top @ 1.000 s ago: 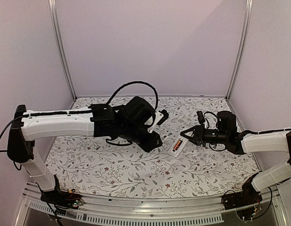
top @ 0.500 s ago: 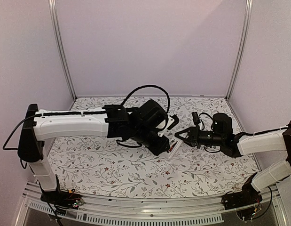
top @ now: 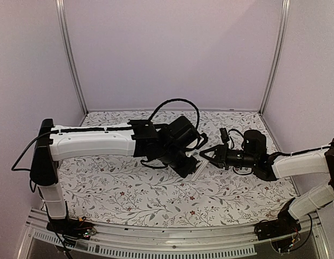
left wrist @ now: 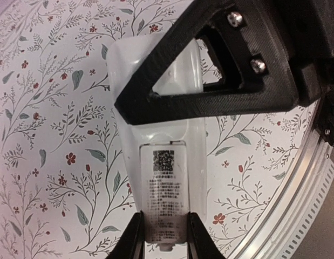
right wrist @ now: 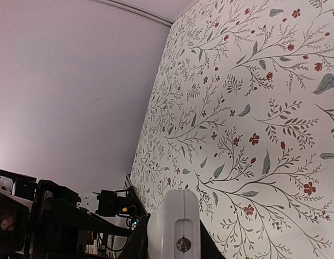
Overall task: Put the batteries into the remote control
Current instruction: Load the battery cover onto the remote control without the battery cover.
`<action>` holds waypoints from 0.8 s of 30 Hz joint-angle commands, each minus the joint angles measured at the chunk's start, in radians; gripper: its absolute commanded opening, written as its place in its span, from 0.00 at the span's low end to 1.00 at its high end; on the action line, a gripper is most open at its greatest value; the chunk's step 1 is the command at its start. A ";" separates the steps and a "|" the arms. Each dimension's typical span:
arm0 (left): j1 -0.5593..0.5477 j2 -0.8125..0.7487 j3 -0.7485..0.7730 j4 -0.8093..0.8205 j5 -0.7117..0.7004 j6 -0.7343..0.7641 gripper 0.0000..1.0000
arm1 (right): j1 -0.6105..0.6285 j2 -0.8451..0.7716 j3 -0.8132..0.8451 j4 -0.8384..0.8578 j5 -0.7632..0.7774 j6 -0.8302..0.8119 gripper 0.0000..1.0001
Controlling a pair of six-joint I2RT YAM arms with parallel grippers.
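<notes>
The white remote control is held back-up in the air by my right gripper, with its printed label showing. My left gripper is shut on the loose battery cover, over the remote's back. From above, only a white strip of the remote shows below the left gripper. My right gripper meets it from the right, and one of its black fingers crosses the remote's far half. In the right wrist view the right gripper is shut on a small white rounded piece with a recessed slot, the end of the remote itself. No batteries show.
The floral tablecloth covers the table. A metal rail runs along the near edge. Pale walls and two metal posts enclose the back and sides. The left arm's black cable loops above its wrist.
The left arm has swung right and brought the battery cover onto the remote, hiding the orange-red battery seen in it earlier. The right gripper has moved left to meet it.
</notes>
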 commanded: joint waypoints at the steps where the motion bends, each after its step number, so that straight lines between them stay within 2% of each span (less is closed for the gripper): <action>1: -0.010 0.018 0.026 -0.029 -0.017 0.005 0.23 | 0.014 -0.018 -0.001 0.040 0.007 0.010 0.00; 17: 0.008 0.053 0.055 -0.070 -0.042 -0.036 0.22 | 0.025 -0.030 -0.012 0.049 0.019 0.023 0.00; 24: 0.024 0.071 0.069 -0.072 -0.033 -0.102 0.21 | 0.042 -0.035 -0.019 0.069 0.034 0.028 0.00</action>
